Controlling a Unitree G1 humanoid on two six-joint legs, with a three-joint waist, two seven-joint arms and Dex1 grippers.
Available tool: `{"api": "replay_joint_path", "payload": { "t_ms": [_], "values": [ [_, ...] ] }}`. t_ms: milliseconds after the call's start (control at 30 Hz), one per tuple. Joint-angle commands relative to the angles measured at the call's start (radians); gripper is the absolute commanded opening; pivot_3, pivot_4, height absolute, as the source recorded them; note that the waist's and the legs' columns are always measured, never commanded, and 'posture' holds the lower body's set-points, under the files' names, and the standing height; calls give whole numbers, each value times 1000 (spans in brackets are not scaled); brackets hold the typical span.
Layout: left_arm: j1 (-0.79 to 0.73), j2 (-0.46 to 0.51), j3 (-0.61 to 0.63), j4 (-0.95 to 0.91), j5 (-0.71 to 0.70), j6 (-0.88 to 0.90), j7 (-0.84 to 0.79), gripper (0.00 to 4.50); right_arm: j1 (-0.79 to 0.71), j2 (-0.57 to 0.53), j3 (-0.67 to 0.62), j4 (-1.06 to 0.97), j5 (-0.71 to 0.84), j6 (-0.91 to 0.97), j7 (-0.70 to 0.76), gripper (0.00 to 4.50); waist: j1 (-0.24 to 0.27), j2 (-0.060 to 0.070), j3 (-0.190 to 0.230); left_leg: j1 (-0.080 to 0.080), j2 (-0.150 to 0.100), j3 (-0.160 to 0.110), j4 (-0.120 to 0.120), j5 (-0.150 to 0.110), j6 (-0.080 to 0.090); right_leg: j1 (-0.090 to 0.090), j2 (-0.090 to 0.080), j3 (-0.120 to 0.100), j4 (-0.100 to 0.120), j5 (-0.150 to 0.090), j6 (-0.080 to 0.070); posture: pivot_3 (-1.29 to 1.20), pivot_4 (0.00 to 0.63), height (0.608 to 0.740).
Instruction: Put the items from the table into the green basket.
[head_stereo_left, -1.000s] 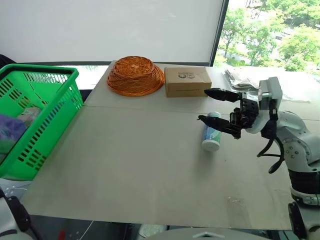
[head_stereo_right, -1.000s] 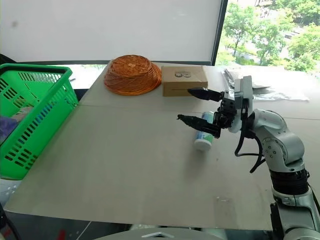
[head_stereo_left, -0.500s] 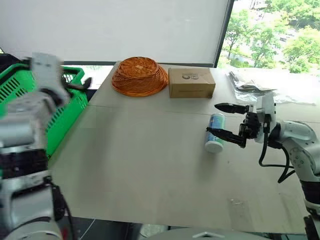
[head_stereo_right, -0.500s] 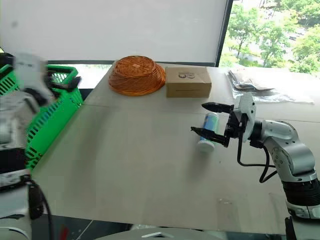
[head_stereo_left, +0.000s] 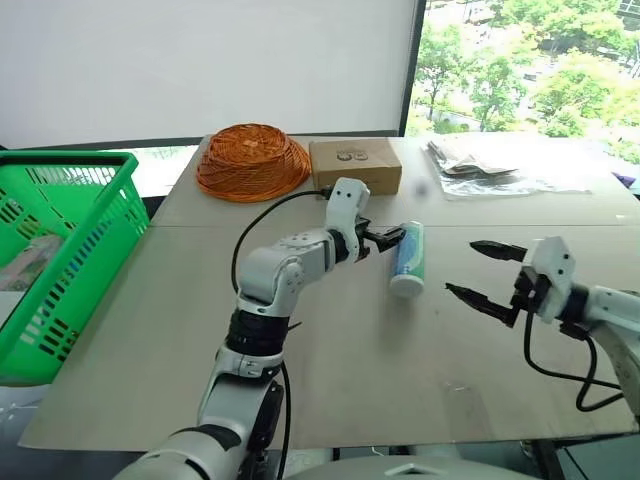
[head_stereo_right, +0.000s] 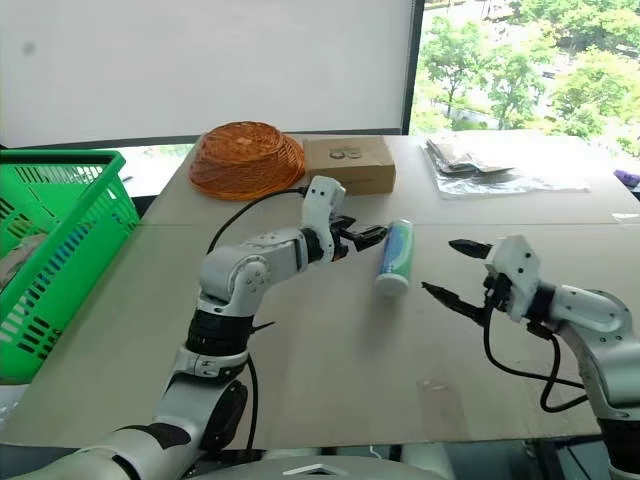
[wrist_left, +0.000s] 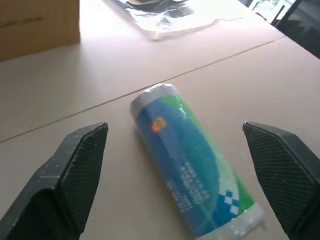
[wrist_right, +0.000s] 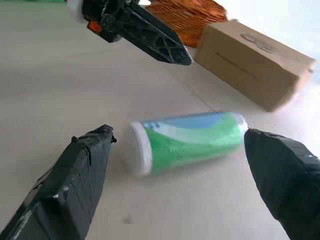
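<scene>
While the white cylindrical bottle with the teal-green label (head_stereo_left: 408, 259) lies flat on the beige panelled tabletop (head_stereo_left: 330, 360), your left gripper (head_stereo_left: 384, 238) points at it, released. Left wrist: fingers (wrist_left: 70, 172) straddle it untouched. Right wrist: right gripper (wrist_right: 177, 182) spread, empty, bottle between.

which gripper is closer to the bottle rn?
The left gripper: its open fingers sit right beside the bottle, which lies on its side. The right gripper, also open, stands farther off on the bottle's other side.
</scene>
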Motion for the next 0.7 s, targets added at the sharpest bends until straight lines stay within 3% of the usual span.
{"api": "replay_joint_path", "payload": {
  "t_ms": [33, 300, 600, 700],
  "values": [
    [-24, 0, -23, 26, 14, 54, 5, 4456, 40, -11, -69, -69, 10, -19, -18, 4500, -27, 1, 0, 1, 0, 0, 0, 0, 0, 1, 1, 0, 1, 0, 0, -14, 0, 740],
    [-15, 19, -151, 94, 102, 116, 8, 4456, 90, -4, -107, -112, 19, -11, -54, 4500, -89, 4, 2, 14, 2, 9, -3, 0, 0, 6, 5, 7, 1, -4, 2, -52, 0, 740],
    [36, 7, -180, 163, 185, 87, 56, 4456, 104, 8, -102, -119, 13, -27, -83, 4500, -97, 6, 0, 16, 4, 14, -4, 0, 0, 9, 9, 14, 1, -5, 1, -70, 0, 740],
    [40, -6, -162, 178, 186, 72, 59, 3616, 102, 10, -97, -116, 8, -31, -86, 4500, -99, 6, 1, 23, 4, 15, -4, 0, 0, 12, 10, 19, 1, -5, 1, -72, 0, 740]
  ]
}}
